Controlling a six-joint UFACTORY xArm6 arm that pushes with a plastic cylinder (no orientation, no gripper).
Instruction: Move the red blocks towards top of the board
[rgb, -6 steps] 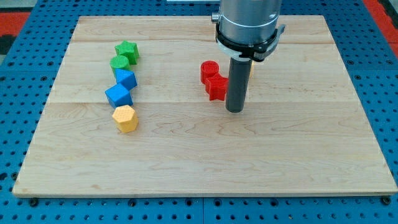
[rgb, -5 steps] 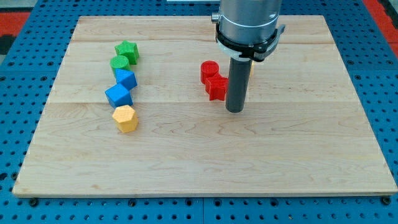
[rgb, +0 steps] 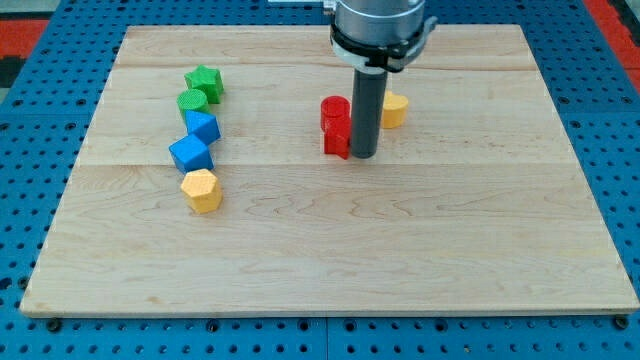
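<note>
Two red blocks sit together near the board's middle: a red cylinder (rgb: 334, 109) and, just below it, a second red block (rgb: 336, 139) of unclear shape, partly hidden by the rod. My tip (rgb: 363, 155) rests on the board touching the right side of the lower red block. The rod rises straight up to the arm at the view's top.
A yellow block (rgb: 395, 110) lies just right of the rod. At the view's left stands a column: green star (rgb: 205, 82), green block (rgb: 192, 100), blue triangle (rgb: 203, 127), blue cube (rgb: 190, 153), yellow hexagonal block (rgb: 201, 190). The wooden board (rgb: 320, 250) lies on a blue pegboard.
My tip has moved up and left, against the lower red block. That block has shifted slightly left and up. The yellow block behind the rod now shows.
</note>
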